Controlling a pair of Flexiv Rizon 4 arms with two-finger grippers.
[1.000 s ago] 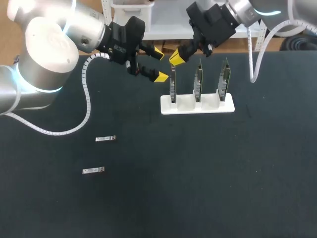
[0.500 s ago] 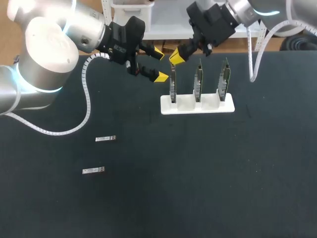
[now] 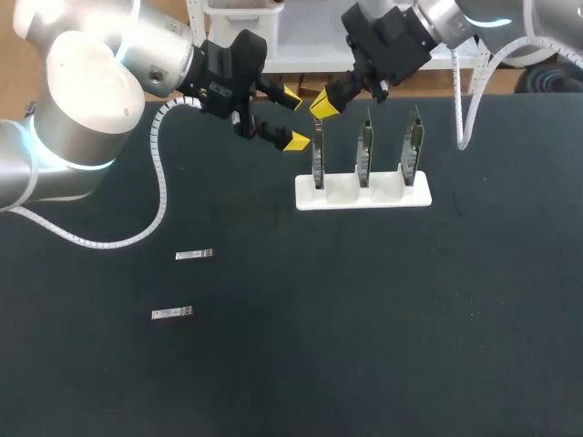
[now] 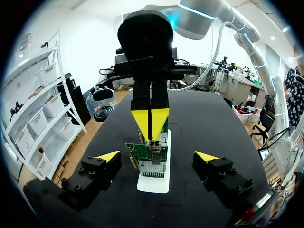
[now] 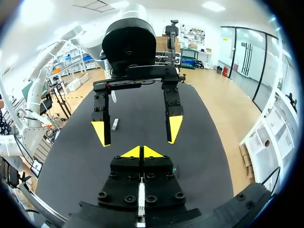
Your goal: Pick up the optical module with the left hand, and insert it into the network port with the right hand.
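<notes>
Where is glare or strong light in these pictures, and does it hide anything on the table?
Head view: overhead light washes out the left arm's white joint, yet the two small modules and the stand show plainly on the table. Left wrist view: even light on the circuit board. Right wrist view: ceiling lamps glare, but only beyond the table.

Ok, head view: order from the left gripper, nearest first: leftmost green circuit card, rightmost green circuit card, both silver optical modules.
1. Leftmost green circuit card, beside left gripper.
2. Rightmost green circuit card, white holder's right end.
3. Upper silver optical module, lower left.
4. Lower silver optical module, lowest.
</notes>
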